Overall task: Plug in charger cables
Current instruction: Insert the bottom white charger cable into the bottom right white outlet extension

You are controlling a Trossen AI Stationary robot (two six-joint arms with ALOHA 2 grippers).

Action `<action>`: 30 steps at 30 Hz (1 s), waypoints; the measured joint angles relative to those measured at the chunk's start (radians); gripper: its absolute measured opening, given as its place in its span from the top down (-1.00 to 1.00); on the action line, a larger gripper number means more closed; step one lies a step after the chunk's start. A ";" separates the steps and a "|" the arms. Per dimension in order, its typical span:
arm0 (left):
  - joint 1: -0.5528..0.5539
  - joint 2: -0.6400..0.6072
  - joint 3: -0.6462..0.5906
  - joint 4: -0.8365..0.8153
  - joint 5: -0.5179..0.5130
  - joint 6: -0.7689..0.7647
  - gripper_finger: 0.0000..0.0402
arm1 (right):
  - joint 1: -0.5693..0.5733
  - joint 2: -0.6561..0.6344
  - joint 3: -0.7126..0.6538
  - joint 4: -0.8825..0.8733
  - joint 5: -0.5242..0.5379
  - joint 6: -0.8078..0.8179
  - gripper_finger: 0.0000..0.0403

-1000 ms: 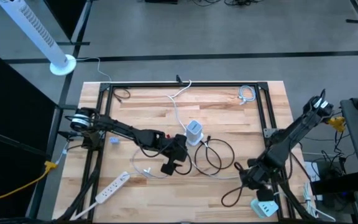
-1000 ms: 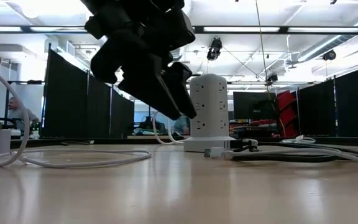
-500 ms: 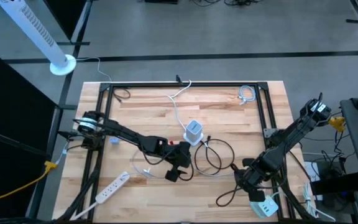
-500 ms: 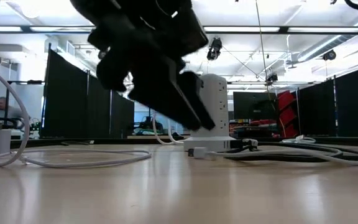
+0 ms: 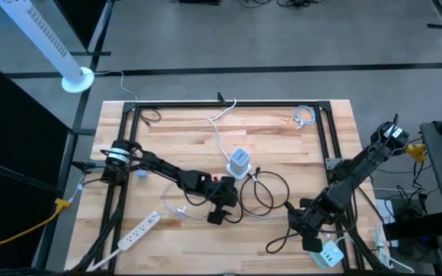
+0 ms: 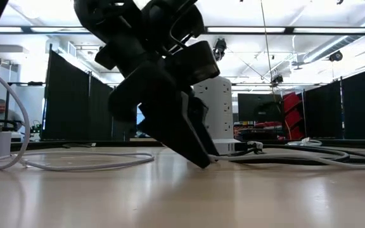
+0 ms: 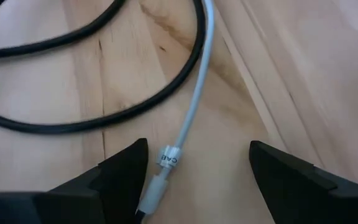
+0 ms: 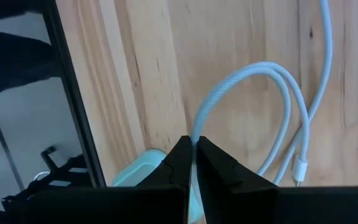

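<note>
Left hand (image 7: 191, 168), fingers apart, straddles a white cable (image 7: 194, 99) lying loose mid-table, not yet gripped. Right hand (image 8: 194, 152) pinches a braided cable (image 8: 272, 93). Plugging-in apparently outstanding.

Two dark jointed arms — matte-black fingers (image 7: 120, 174)

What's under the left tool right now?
A white cable lies on the bare wood between the open fingers of the left tool, its labelled plug end nearest. A black cable loops just beyond. The plug tip is hidden.
</note>
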 joint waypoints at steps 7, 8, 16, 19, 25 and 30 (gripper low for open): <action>0.002 -0.005 0.005 -0.113 -0.020 0.000 0.42 | 0.000 0.000 0.000 0.000 0.010 -0.001 0.99; 0.002 -0.005 0.005 -0.116 -0.024 -0.003 0.56 | 0.000 0.000 0.000 0.001 0.010 0.000 0.99; 0.002 -0.016 0.019 -0.161 -0.026 -0.057 0.91 | 0.000 -0.003 0.000 0.000 0.011 0.023 0.99; 0.002 -0.047 0.043 -0.239 -0.027 -0.056 0.91 | 0.000 -0.014 0.007 -0.002 0.021 0.053 0.98; 0.004 -0.113 0.104 -0.286 -0.075 -0.049 0.91 | 0.000 -0.037 0.069 -0.017 0.165 0.027 0.83; 0.011 -0.122 0.112 -0.326 -0.077 -0.018 0.91 | -0.001 -0.056 0.156 -0.155 0.340 0.014 0.57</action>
